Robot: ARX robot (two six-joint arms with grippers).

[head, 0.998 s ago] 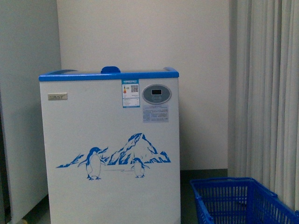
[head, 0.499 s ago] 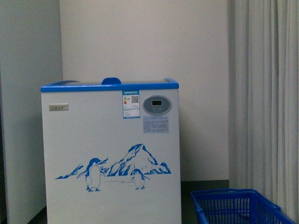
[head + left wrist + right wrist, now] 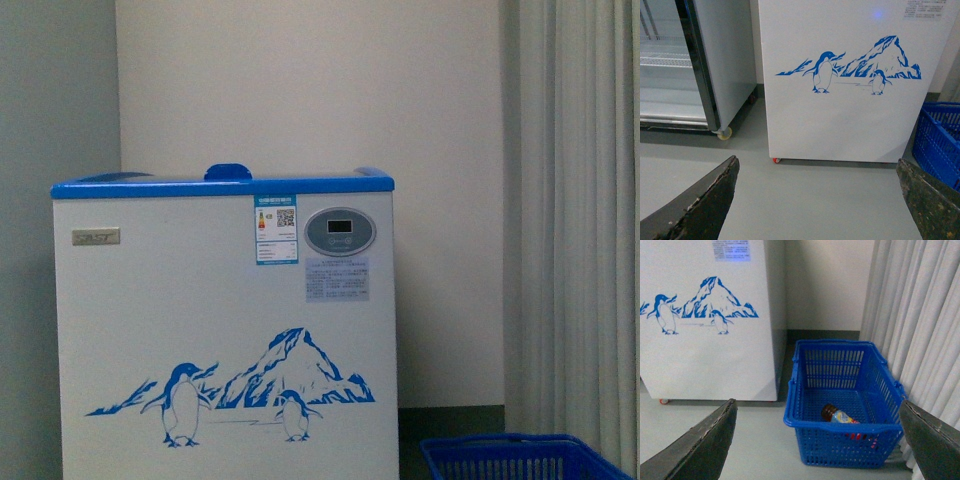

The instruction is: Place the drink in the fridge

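step: drink not yet picked | drink [image 3: 841, 417]: lying on its side in blue basket [image 3: 840, 427], floor just right of fridge [image 3: 225, 330] | left jaws, right jaws: both wide, empty, ready for a grasp

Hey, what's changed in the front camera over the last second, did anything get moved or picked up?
The camera has closed in: the fridge looks bigger and sits lower in the front view, and the blue basket has slipped toward the bottom edge. Nothing was grasped or released. The drink lies in the basket; the left gripper and right gripper are open.
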